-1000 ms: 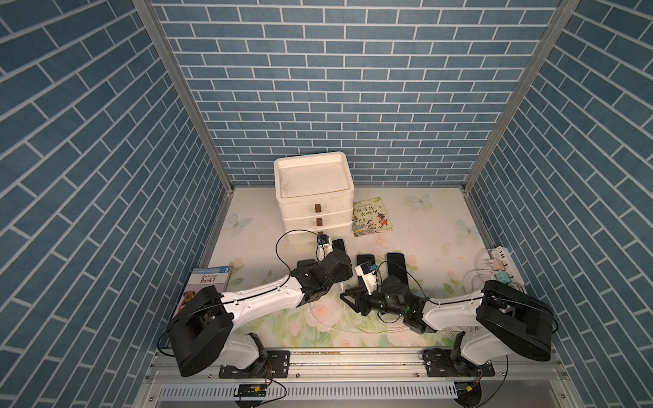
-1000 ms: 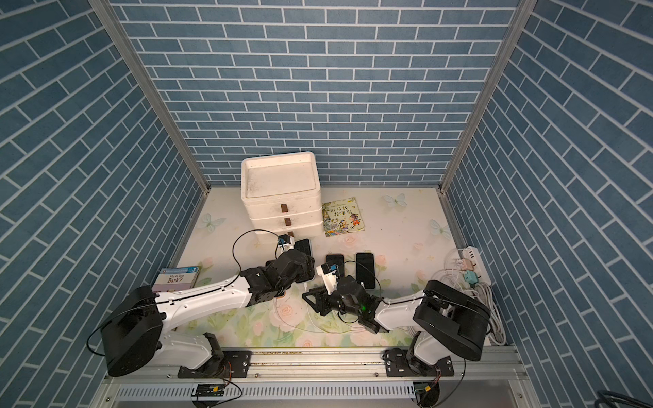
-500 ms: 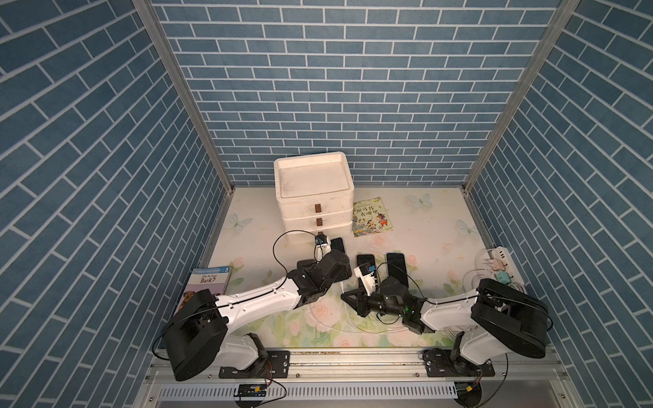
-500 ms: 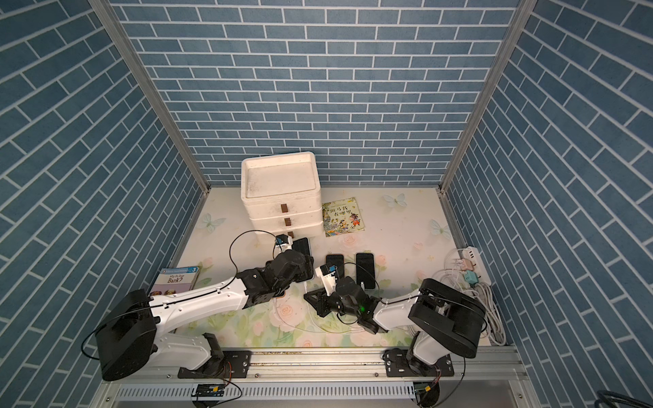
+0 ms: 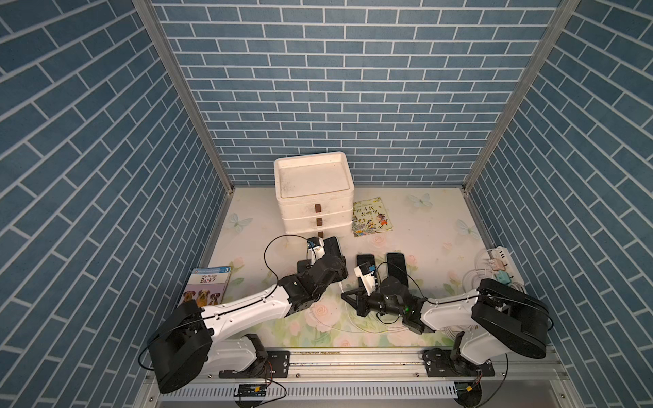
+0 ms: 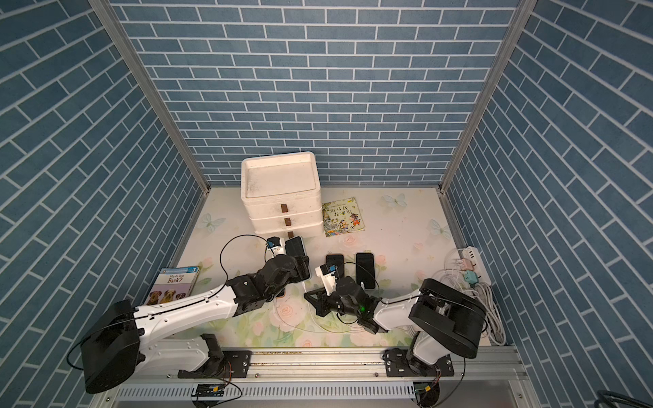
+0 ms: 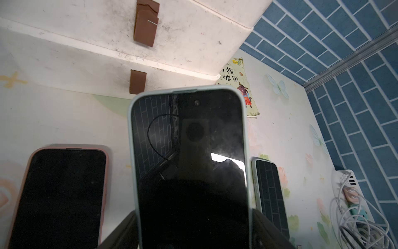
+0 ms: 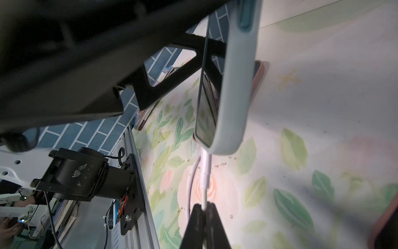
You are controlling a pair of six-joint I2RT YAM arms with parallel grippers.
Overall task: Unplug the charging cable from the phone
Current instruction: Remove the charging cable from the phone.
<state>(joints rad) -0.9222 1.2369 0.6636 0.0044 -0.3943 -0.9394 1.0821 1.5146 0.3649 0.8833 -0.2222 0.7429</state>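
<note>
The right tool (image 8: 204, 207) has pinched shut on the charging cable (image 8: 205, 172) close to the phone (image 8: 235, 86).

Left fingers (image 5: 340, 265) around dark phone (image 5: 333, 247)

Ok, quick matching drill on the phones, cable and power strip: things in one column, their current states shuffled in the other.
1. mint-cased phone
2. white charging cable
3. pink-cased phone
4. power strip

A. lying flat, nothing gripping it
B. pinched in the right fingers
C. held between the left fingers
D. by the right wall, plugs in it

Pairs: 1-C, 2-B, 3-A, 4-D.
</note>
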